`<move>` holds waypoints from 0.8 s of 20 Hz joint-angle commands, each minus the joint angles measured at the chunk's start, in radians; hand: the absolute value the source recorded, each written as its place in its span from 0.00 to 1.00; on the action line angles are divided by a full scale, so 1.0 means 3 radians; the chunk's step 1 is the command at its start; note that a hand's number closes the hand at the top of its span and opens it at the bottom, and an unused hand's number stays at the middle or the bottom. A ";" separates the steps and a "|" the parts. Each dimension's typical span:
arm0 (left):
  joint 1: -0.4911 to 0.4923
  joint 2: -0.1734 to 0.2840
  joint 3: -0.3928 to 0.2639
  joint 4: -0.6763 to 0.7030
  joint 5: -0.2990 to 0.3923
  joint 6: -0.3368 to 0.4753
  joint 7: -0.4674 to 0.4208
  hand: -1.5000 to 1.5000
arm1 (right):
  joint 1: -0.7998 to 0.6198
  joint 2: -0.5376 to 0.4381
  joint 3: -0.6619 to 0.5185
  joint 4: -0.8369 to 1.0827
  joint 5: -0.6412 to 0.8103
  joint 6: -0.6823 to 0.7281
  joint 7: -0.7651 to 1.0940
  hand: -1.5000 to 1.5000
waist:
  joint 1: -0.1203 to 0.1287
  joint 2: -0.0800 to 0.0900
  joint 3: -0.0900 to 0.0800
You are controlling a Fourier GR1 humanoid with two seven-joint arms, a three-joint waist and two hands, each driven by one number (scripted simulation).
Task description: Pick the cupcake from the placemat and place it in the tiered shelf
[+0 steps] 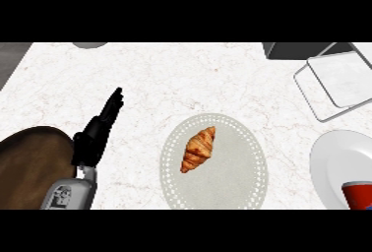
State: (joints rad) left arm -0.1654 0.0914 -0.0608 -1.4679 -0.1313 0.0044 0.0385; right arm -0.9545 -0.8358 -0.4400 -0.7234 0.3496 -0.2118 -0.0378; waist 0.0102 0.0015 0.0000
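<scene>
Golden croissant (198,149) lies on your placemat (240,187), well right of your left hand (98,132), whose straight fingers (112,104) hold nothing, the white plate (338,162) farther right on the counter (181,74).

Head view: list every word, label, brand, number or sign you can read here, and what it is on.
None: no readable text anywhere in this view.
Red cup on the plate: cut off by the edge, no label shows.
Croissant, placemat, shelf, left hand: no markings.
</scene>
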 commanded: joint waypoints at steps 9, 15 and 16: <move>-0.0023 -0.0082 -0.0034 -0.0096 -0.0013 0.0014 0.0090 0.50 | -0.0220 -0.0257 -0.0626 0.0161 -0.0698 0.0201 0.0079 0.00 | 0.0011 0.0003 0.0005; 0.0040 0.0081 0.0115 -0.0050 0.0052 -0.0085 0.0004 0.50 | -0.0178 -0.0832 -0.0822 0.0177 -0.0807 0.0298 0.0646 0.00 | -0.0033 -0.0009 0.0000; -0.0108 -0.0077 0.0012 0.0062 -0.0011 0.0003 0.0096 0.50 | -0.0224 -0.0950 -0.0887 0.0325 -0.0843 0.0338 0.0664 0.00 | -0.0039 0.0002 0.0001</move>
State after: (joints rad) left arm -0.1679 0.0860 -0.0455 -1.4601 -0.1290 0.0003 0.0386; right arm -1.0254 -1.0256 -0.6573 -0.6814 0.1259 -0.1346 0.1049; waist 0.0019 0.0001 -0.0001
